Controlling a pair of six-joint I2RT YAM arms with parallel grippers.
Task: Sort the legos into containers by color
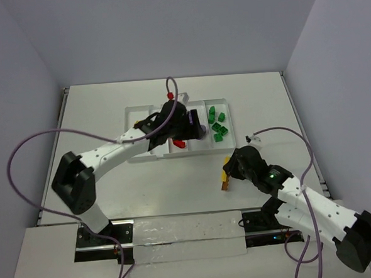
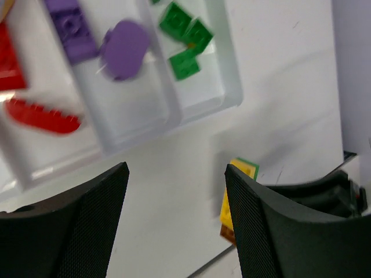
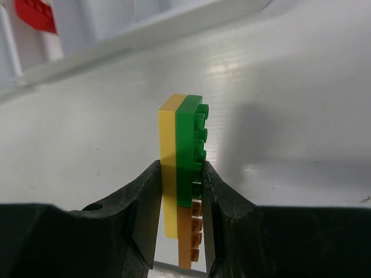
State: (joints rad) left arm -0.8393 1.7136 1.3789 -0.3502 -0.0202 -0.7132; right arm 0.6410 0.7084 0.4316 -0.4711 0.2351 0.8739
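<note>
Right now my right gripper (image 3: 181,174) pinches a yellow-green-brown brick stack (image 3: 186,127); my left gripper (image 2: 174,174) hangs wide above the tray (image 2: 229,95).

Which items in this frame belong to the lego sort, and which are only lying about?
Part of the job: white tray; green legos, purple legos and red legos in it; yellow-green-brown stack clamped in the right jaws.
Just lying about: purple cables; clear sheet between the arm bases.
</note>
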